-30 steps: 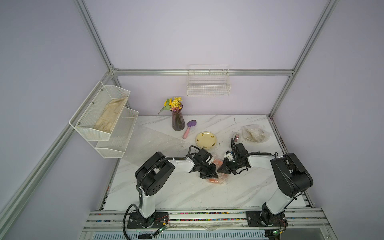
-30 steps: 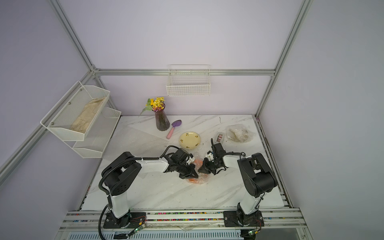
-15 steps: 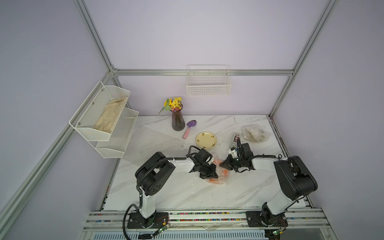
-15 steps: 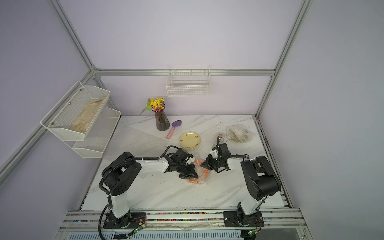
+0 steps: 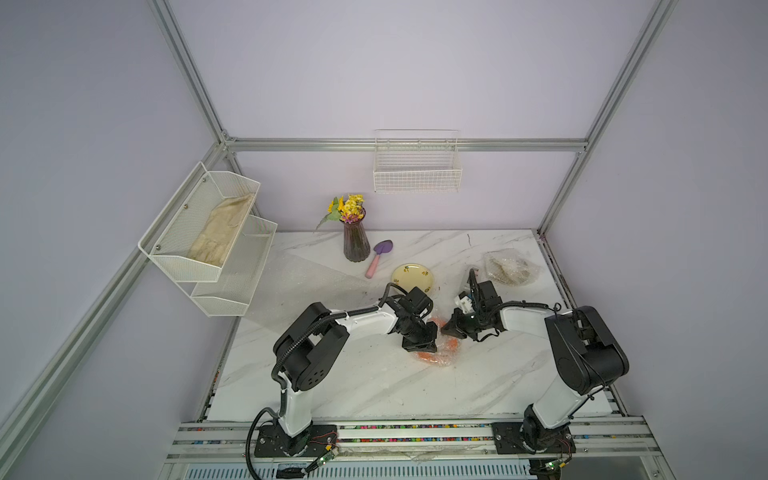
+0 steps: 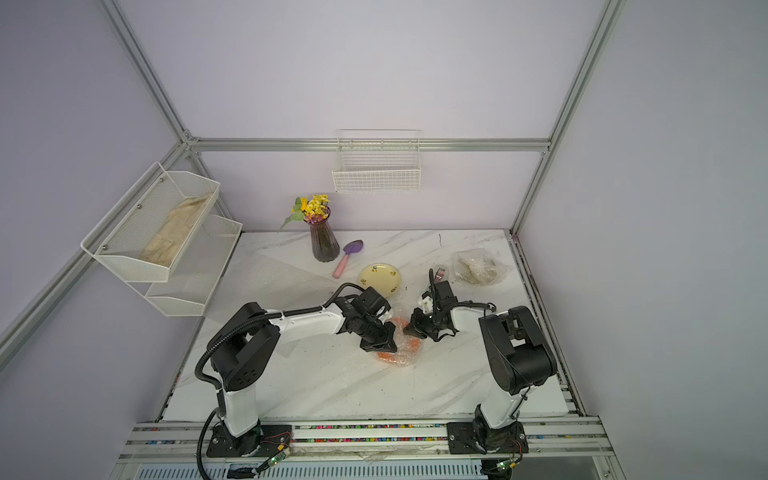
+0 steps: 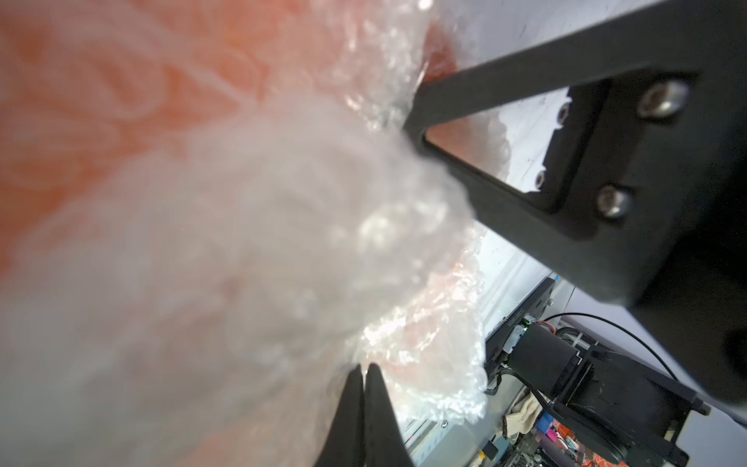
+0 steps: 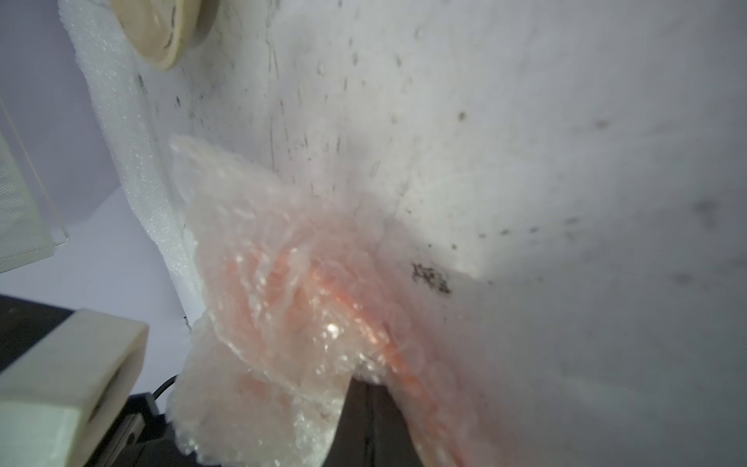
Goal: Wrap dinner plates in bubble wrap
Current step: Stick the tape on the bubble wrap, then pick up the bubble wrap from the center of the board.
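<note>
The left pincer (image 5: 419,346) and right pincer (image 5: 444,331) were clenched, touching the wrap (image 5: 445,360) over the orange plate (image 5: 453,344). A yellow plate (image 5: 413,277), spade (image 5: 378,257) and vase (image 5: 356,243) stood behind.

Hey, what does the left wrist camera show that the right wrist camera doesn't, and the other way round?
Only the left wrist view: the left gripper, shut at the bundle, and a black arm base by the rail. Only the right wrist view: the uncovered pale plate, a flat spare sheet, and bare marble table. Both: the orange plate under crinkled bubble wrap, with the right gripper at it.
</note>
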`<state>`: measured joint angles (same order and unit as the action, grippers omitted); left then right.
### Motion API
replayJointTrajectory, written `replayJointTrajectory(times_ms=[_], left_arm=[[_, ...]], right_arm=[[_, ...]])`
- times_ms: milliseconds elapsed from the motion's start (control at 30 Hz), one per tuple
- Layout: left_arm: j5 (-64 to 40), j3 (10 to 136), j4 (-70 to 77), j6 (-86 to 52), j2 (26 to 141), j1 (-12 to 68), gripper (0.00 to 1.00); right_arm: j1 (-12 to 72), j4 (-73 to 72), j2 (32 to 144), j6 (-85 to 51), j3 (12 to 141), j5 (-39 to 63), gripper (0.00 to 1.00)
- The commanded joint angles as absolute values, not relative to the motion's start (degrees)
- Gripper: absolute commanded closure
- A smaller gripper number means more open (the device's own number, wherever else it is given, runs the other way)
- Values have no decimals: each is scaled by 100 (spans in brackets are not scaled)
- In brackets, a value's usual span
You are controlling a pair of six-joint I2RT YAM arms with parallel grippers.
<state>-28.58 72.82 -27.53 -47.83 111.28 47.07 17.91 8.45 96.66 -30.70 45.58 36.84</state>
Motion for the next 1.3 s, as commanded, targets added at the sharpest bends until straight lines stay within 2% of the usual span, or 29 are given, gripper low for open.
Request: replayJointTrajectory(times_ms=[0, 100, 267, 367, 467, 600, 733, 800, 900, 967, 1100, 1267], left_arm=[[-2699, 7569, -3393, -4492, 11627, 4728, 96], [-2718, 7533, -3334, -4406, 12044, 4692, 97], [-2843, 7292, -3103, -4430, 12262, 4665, 97], [-2839, 7217, -3060, -4423, 12113, 4668, 97], [-2847, 7188, -3050, -4407, 11982, 4667, 96], [-2904, 7124, -3050, -4368, 12038, 4672, 96], [-2988, 7137, -3051, -4302, 12096, 4666, 96], [-3001, 7145, -3050, -4298, 12093, 4663, 96], [-3023, 7178, -3050, -4280, 12061, 4663, 95], [-2987, 7198, -3057, -4281, 11952, 4667, 94], [-2530, 7542, -3570, -4186, 11276, 4627, 79], [-2048, 8268, -4474, -3946, 10519, 4441, 60]], right_arm=[[1716, 1556, 9471, -3006, 4644, 3091, 100], [1718, 1843, 9018, -3098, 4752, 3221, 100], [1710, 2457, 8179, -3282, 4717, 2910, 81], [1593, 2918, 7767, -3134, 4491, 2553, 65], [1346, 2624, 7642, -3014, 4111, 2912, 58], [1104, 1734, 7840, -3080, 3624, 3749, 55], [1072, 643, 8471, -3405, 3117, 4647, 58], [1066, 200, 8526, -3585, 2891, 4760, 60], [1072, -97, 8534, -3729, 2746, 4765, 70], [1070, -59, 8496, -3719, 2741, 4679, 81], [1059, 274, 8362, -3483, 2785, 4453, 94], [1059, 452, 8139, -3451, 2914, 4472, 98]])
